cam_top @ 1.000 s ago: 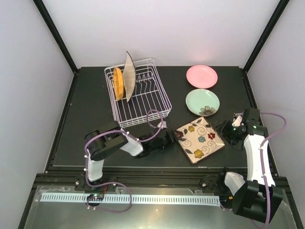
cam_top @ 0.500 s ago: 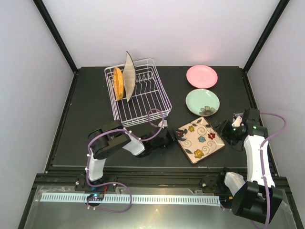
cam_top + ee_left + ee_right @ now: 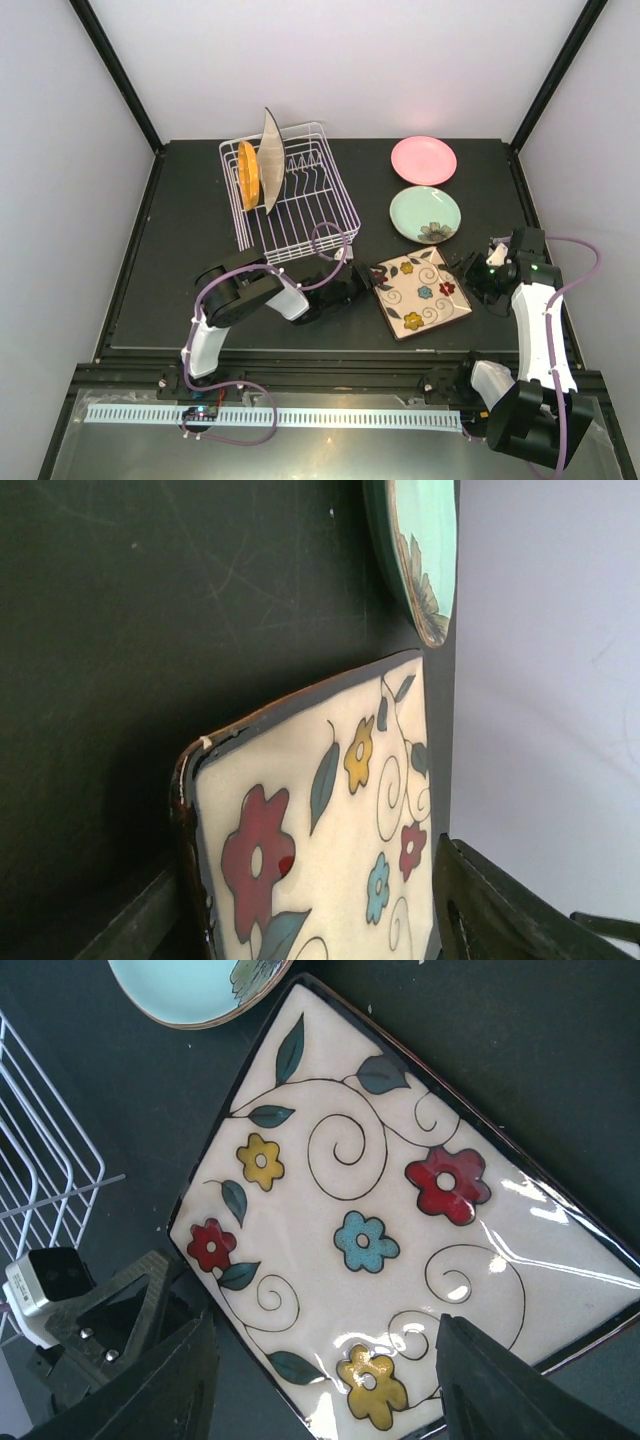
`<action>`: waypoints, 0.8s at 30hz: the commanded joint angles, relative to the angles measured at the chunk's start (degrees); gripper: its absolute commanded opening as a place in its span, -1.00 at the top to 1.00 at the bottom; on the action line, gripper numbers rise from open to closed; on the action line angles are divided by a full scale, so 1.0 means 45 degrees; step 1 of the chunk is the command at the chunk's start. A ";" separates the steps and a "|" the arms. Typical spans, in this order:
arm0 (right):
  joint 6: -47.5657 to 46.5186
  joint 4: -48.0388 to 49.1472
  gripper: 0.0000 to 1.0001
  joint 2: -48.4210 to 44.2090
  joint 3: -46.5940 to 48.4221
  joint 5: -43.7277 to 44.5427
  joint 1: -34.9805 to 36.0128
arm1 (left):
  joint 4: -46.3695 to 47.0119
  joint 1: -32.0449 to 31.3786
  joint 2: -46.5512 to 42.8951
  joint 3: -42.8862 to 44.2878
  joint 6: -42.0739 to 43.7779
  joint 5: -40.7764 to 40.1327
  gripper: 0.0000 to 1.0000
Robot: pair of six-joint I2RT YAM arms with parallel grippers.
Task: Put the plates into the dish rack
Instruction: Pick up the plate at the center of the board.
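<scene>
Top view: the dish rack [image 3: 300, 250] stands rear left on the surface [image 3: 190, 250], with the orange plate [image 3: 247, 175] and the white square plate [image 3: 268, 160] upright at its left end. The pink plate [image 3: 423, 159] and green plate [image 3: 425, 214] lie flat to its right. The floral square plate [image 3: 420, 292] lies between the left tool [image 3: 366, 285] and right tool [image 3: 466, 270].

Left wrist view: fingers [image 3: 490, 920] flank the floral plate's corner; they do not clamp it yet.

Right wrist view: fingers [image 3: 150, 1380] stand apart over the plate's edge, holding nothing.
</scene>
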 commanded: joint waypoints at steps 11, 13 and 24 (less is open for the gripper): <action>0.0108 -0.0065 -0.22 -0.0438 -0.0359 -0.0333 -0.0103 | -0.1197 0.0116 0.0931 0.0181 0.0089 -0.0087 0.49; 0.0092 -0.0077 -0.22 -0.0507 -0.0455 -0.0359 -0.0103 | -0.1263 0.0121 0.1019 0.0170 0.0068 -0.0054 0.63; -0.0085 -0.0198 -0.22 -0.0988 -0.0694 -0.0450 -0.0103 | 0.0159 0.0325 0.1403 -0.0653 -0.0348 0.0465 0.97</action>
